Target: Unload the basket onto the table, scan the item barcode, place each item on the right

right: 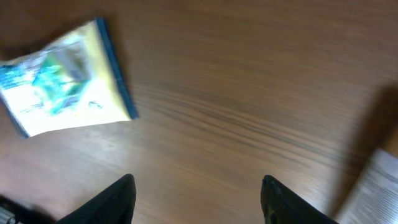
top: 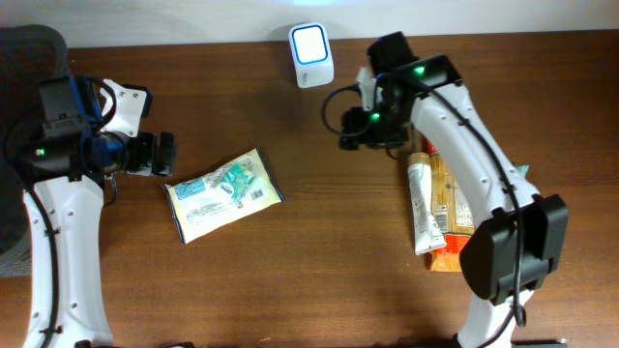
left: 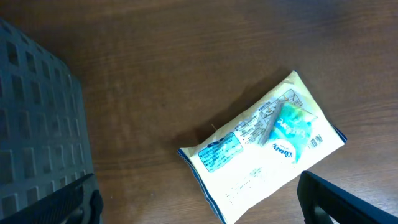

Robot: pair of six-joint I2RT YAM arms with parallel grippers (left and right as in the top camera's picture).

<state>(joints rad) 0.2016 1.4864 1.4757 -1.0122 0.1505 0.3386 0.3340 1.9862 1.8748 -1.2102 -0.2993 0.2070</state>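
A crinkled plastic tissue packet (top: 224, 193), yellow-white with a teal panel, is lying flat on the wood-grain table (top: 319, 271) between the arms. The left gripper (top: 162, 155) is gaping wide beside it, holding nothing; the right gripper (top: 350, 130) is hanging parted and empty (only the overhead view is showing the boxy white scanner (top: 311, 55)).

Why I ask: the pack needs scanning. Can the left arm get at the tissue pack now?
Probably yes: the left claw is open beside the tissue pack, with only bare table between them and nothing on it.
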